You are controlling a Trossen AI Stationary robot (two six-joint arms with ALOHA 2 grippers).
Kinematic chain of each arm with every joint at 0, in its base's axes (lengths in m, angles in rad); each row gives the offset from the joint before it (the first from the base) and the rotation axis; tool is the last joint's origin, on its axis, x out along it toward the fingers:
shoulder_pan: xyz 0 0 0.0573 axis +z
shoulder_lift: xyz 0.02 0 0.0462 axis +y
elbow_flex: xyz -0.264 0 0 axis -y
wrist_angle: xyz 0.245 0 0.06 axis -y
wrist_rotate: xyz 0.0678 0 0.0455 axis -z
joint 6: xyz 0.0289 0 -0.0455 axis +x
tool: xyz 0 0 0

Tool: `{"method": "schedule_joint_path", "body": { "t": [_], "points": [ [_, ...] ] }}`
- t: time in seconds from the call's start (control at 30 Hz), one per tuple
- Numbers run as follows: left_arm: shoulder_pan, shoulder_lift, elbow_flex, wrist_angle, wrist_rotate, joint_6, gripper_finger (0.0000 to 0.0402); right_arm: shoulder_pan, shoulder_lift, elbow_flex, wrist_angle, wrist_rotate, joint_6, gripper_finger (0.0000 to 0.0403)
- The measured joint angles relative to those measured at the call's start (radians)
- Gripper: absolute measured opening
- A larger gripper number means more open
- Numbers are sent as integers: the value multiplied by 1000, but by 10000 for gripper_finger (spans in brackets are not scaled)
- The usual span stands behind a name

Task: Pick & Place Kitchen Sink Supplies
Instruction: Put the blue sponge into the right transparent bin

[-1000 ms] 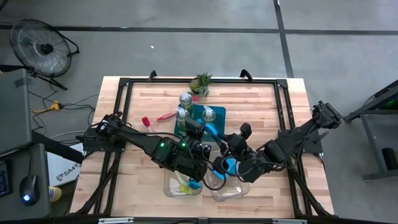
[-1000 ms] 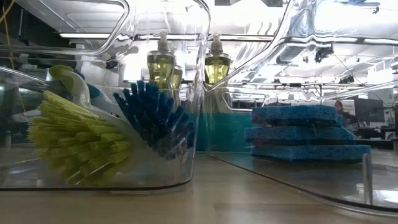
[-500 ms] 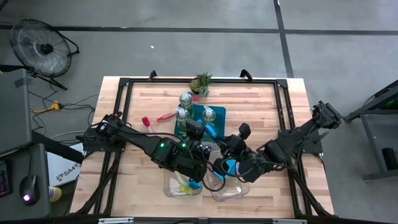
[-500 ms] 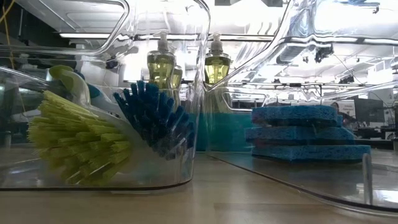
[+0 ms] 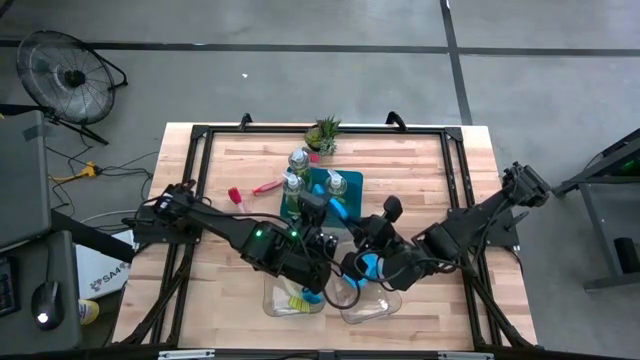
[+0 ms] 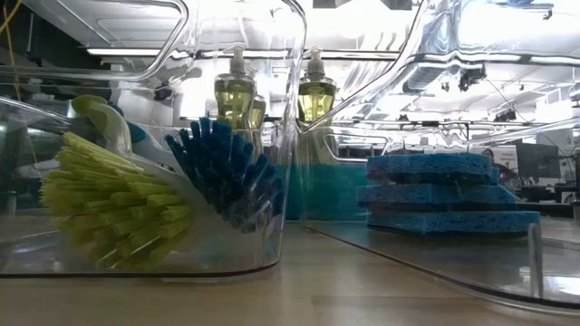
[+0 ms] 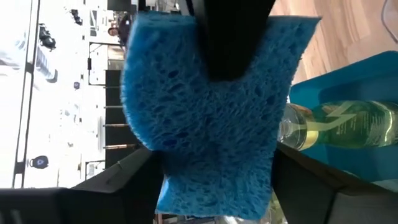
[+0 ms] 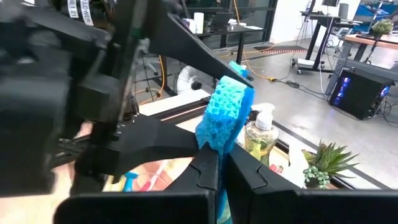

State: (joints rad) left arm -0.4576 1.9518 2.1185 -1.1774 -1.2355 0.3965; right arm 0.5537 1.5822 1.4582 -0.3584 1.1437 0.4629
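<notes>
Over the front-centre of the table (image 5: 420, 175) I've got both arms reaching in high toward each other, above the two clear bins (image 5: 355, 305). The right gripper (image 5: 357, 266) is pinched tight on a blue sponge (image 8: 225, 112); the right wrist cam shows the sponge standing up edge-on between the closed fingers. The left gripper (image 5: 318, 248) sits just beside it, and on the left wrist cam the same sponge (image 7: 205, 118) fills the view with a dark finger across its top. The left fingers look spread and off the sponge, but that cam is too close for me to be certain.

Compared w/ a second ago: the left gripper has let go and opened, the right has finished clamping, so the sponge has passed from left to right. Arm poses barely shifted in the high view.

Low cam: three sponges (image 6: 439, 195) stacked in the right-hand bin, a yellow-green brush (image 6: 113, 213) and a blue brush (image 6: 227, 172) lying in the left-hand bin (image 6: 288, 136), unchanged. Soap bottles (image 5: 335, 183) stand on the teal tray (image 5: 352, 180) behind, approx. mid-table. A red brush (image 5: 266, 187) lies on the wood to the tray's left.
</notes>
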Motion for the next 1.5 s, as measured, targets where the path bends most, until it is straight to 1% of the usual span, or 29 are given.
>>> {"method": "schedule_joint_path", "body": {
  "t": [0.2,0.4,0.47,0.63,1.0,1.07,1.2,1.33,1.4,1.5],
  "points": [
    [-12,-21,0,-14,-6,28,266,-11,-1,0,1,-10,1,1],
    [-42,-57,0,-81,-8,26,266,-26,-7,0,0,-24,6,1],
    [-45,-61,0,-90,-25,26,266,-31,-7,0,-2,-26,7,1],
    [-61,-75,2,-117,-41,27,266,-47,-6,0,-5,-66,7,0],
    [-84,-96,2,-167,-55,26,266,-76,-6,0,-4,-94,7,0],
    [-96,-104,2,-179,-65,26,266,-84,-7,0,-6,-111,7,0],
    [-133,-131,1,-198,-122,18,266,-104,-29,0,-27,-141,7,0],
    [-170,-168,1,-237,-157,-59,266,-122,-68,0,-74,-143,8,0],
    [-186,-192,1,-294,-151,-155,266,-131,-93,0,-105,-145,16,0],
    [-187,-229,1,-400,-105,-348,266,-146,-138,0,-177,-145,60,0]
  ]
}}
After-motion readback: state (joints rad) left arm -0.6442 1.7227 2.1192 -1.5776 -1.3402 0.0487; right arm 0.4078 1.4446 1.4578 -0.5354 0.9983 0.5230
